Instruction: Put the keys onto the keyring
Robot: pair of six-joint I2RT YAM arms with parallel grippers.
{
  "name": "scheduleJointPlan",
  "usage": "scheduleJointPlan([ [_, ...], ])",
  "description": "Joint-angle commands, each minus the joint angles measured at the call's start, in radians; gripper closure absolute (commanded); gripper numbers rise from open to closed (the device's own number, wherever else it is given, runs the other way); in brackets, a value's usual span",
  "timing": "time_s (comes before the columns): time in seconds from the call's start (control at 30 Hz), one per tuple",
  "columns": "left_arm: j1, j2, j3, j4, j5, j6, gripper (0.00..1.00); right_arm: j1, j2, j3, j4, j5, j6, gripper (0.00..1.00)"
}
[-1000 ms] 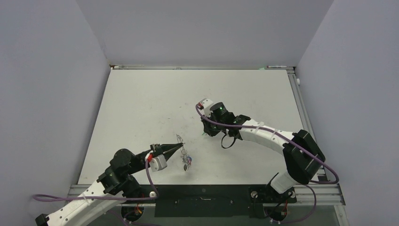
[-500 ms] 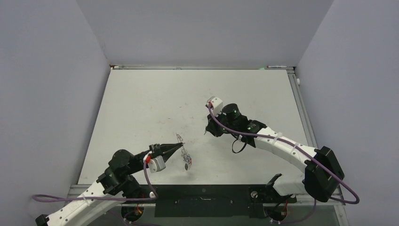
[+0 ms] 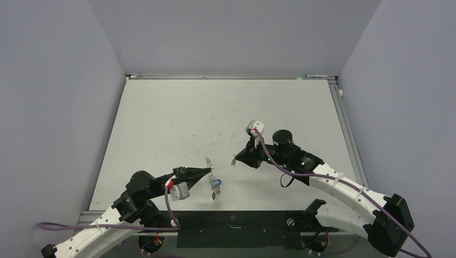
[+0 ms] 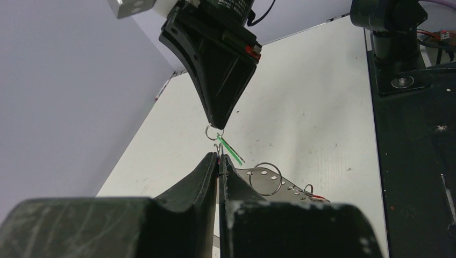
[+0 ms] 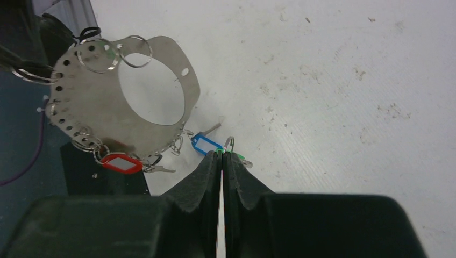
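The keyring point(image 5: 97, 113) is a flat silver oval band with holes and small split rings along its rim. It hangs above the table with my left gripper point(image 3: 208, 171) shut on its edge; the shut tips point(image 4: 219, 157) pinch it. A red-tagged key point(image 5: 121, 163) and a blue-tagged key point(image 5: 207, 144) dangle from its lower rim. My right gripper point(image 5: 222, 154) is shut on the green-tagged key point(image 5: 240, 157) and its small ring. It holds this key just right of the keyring point(image 3: 211, 166). In the left wrist view the green-tagged key point(image 4: 231, 151) hangs right above my left fingertips.
The white table point(image 3: 215, 107) has grey walls on three sides. A black base strip point(image 3: 231, 228) with both arm mounts runs along the near edge. The right arm's purple cable loops near its wrist.
The right arm has swung rightward and toward the near edge, its wrist turning, with the green-tagged key kept near the keyring. The left gripper with the keyring shifted slightly.
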State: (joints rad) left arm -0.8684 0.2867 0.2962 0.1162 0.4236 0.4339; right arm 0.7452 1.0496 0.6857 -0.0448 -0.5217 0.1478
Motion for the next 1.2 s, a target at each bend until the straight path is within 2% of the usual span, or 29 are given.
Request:
scheduleJointPlan([
  [0.0, 0.004, 0.003, 0.033, 0.043, 0.044, 0.01, 1.0, 0.0, -0.072, -0.029, 0.147, -0.086, 0.029, 0.95],
  [0.23, 0.003, -0.035, 0.008, 0.045, 0.048, 0.027, 1.0, 0.007, -0.117, -0.066, 0.191, -0.001, 0.114, 0.95],
  [0.47, 0.0, -0.049, 0.0, 0.045, 0.044, 0.038, 1.0, 0.037, -0.239, -0.161, 0.277, 0.088, 0.156, 0.95],
  [0.57, -0.001, -0.042, 0.001, 0.05, 0.053, 0.029, 1.0, 0.041, -0.26, -0.18, 0.324, 0.051, 0.156, 0.95],
  [0.73, 0.0, -0.026, 0.001, 0.063, 0.091, 0.006, 1.0, 0.056, -0.294, -0.255, 0.5, -0.006, 0.207, 0.95],
  [0.93, -0.014, -0.045, 0.0, 0.035, 0.114, 0.021, 1.0, 0.068, -0.236, -0.249, 0.54, -0.091, 0.196, 0.95],
  [1.17, -0.024, -0.032, 0.001, 0.018, 0.138, 0.023, 1.0, 0.095, -0.233, -0.242, 0.561, -0.122, 0.209, 0.95],
])
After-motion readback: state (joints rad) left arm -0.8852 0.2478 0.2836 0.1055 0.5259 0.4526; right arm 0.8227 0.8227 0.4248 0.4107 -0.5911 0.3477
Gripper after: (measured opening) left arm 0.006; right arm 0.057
